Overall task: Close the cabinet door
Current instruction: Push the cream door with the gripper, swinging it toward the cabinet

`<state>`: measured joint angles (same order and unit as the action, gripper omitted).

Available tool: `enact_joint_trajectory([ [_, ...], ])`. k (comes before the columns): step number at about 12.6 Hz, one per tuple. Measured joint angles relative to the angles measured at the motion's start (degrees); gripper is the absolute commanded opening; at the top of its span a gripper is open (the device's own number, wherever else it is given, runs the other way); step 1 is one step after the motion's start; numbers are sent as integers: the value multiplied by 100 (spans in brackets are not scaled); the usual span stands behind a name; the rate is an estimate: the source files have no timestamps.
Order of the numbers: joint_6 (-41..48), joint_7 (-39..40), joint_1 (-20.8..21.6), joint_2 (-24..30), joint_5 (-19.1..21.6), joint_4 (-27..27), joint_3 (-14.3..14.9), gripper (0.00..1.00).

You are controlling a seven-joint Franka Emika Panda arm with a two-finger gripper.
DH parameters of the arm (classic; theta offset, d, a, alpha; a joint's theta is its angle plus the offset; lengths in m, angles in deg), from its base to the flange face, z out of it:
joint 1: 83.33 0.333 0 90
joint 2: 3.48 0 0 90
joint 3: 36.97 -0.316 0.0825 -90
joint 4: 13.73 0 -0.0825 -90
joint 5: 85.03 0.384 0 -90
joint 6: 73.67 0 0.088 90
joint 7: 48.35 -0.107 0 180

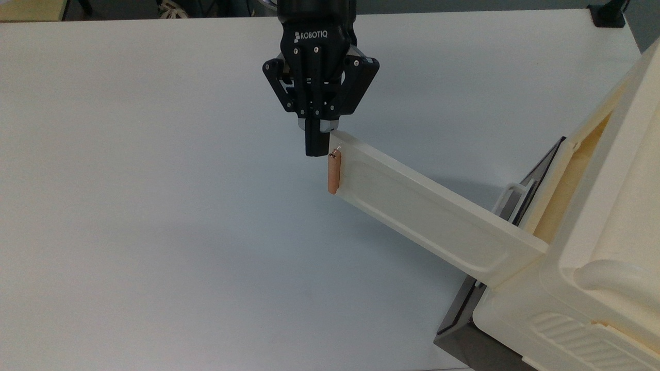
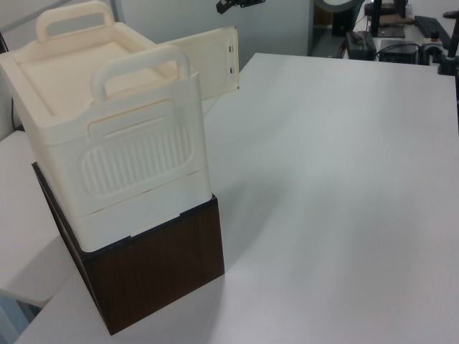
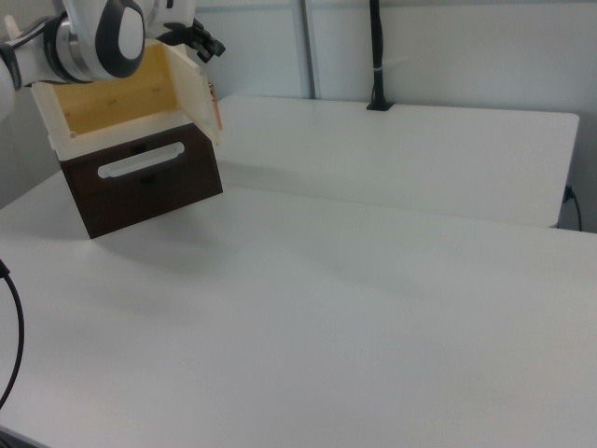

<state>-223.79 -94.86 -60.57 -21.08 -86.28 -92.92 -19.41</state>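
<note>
The cabinet door [image 1: 423, 206] is a long cream panel swung wide open from the cream cabinet [image 1: 593, 242] at the top view's right. Its copper-orange bar handle [image 1: 333, 174] sits at the free end. My gripper [image 1: 315, 150] hangs shut, holding nothing, right at the door's free top corner, just above the handle and a little to the top view's left of it. In the right view the door [image 3: 199, 86] shows nearly edge-on, with the gripper [image 3: 207, 45] at its upper edge. The left view has the door [image 2: 208, 64] behind the cabinet and the gripper [image 2: 238, 4] above it.
Under the cream cabinet stands a dark brown base [image 2: 158, 272] whose dark front panel carries a white loop handle [image 1: 510, 196]. The white table [image 1: 154, 206] stretches wide to the top view's left. A black clamp [image 1: 607, 15] sits at the far edge.
</note>
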Motion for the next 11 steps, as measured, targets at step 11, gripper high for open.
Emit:
enact_joint_trajectory([
  [11,3262,293,320,180,1775,278,-77,5],
])
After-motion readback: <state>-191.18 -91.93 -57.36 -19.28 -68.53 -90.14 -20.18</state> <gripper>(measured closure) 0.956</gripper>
